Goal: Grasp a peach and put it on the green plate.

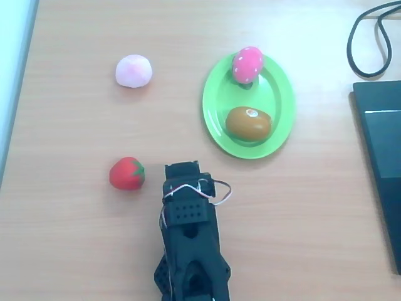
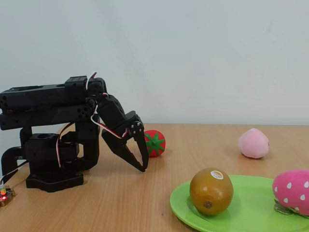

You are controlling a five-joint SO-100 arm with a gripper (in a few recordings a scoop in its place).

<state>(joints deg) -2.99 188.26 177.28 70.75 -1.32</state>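
Observation:
The peach [image 1: 133,71] [image 2: 253,143], a pale pink soft ball, lies on the wooden table, left of the green plate [image 1: 276,94] [image 2: 241,212] in the overhead view. On the plate rest a bright pink speckled fruit [image 1: 248,64] [image 2: 291,191] and a brown oval fruit [image 1: 249,123] [image 2: 211,191]. The black arm is folded low at the table's near edge. My gripper [image 1: 182,168] [image 2: 143,168] points down with its tips together just above the table and nothing between them. It hangs beside the red tomato [image 1: 127,173] [image 2: 155,143], well short of the peach.
A black cable [image 1: 369,37] loops at the top right in the overhead view. A flat black device [image 1: 379,157] lies along the right edge. The table's left edge [image 1: 19,81] runs well to the left of the peach.

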